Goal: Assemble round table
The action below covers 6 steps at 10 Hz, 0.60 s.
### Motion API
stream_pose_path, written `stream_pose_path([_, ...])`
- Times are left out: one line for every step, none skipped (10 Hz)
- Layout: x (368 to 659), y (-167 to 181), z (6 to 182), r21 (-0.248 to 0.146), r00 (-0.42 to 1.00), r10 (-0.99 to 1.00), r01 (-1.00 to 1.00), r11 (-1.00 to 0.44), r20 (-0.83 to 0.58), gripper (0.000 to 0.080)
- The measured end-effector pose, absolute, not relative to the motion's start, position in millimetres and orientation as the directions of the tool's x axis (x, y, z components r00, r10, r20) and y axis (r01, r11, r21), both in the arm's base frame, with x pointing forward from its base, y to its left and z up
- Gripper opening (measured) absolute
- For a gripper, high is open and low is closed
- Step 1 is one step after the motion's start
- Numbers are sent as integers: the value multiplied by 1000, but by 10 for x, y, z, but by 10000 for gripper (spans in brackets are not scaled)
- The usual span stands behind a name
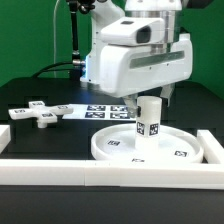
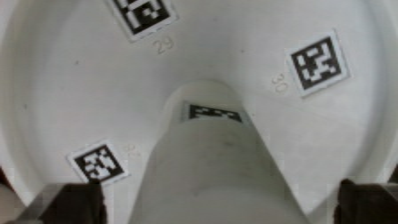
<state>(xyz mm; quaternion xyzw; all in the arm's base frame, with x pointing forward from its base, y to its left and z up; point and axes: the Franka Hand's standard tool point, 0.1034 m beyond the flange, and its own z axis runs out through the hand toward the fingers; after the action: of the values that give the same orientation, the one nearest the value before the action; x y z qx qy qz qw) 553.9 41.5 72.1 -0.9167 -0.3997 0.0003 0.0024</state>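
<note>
The large rimmed round disc (image 1: 112,149) lies flat on the table in the exterior view. The short thick cylinder leg (image 1: 149,125) stands upright on its middle. My gripper (image 1: 150,97) is right over the leg's top, with a finger on each side. In the wrist view the leg (image 2: 217,165) runs up between my dark fingertips (image 2: 80,205). A narrow gap shows on both sides, so my gripper (image 2: 222,208) is open around the leg. The tagged disc (image 2: 231,50) fills the view behind it. The small cross-shaped foot (image 1: 42,113) lies loose on the table at the exterior view's left.
The marker board (image 1: 103,111) lies behind the disc. Long white border bars run along the front (image 1: 100,172), the exterior view's right (image 1: 212,148) and the left corner (image 1: 6,135). The arm's white body hangs over the disc.
</note>
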Motion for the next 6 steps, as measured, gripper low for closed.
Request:
stream_pose_path([5548,443,729,14,612,790,791,-612,-19,649])
stream_pose_path([5547,426,726,16,563,826,826,-563,-25,649])
stream_pose_path([5548,403,725,17,532,847,847,-531,-28,649])
stream_pose_path([5549,390,725,16,482,876,876,-482,-31,649])
stream_pose_path([5549,369,719,16,402,915,916,-401,-39,649])
stream_pose_path([5548,340,703,10,267,963,964,-267,-47,649])
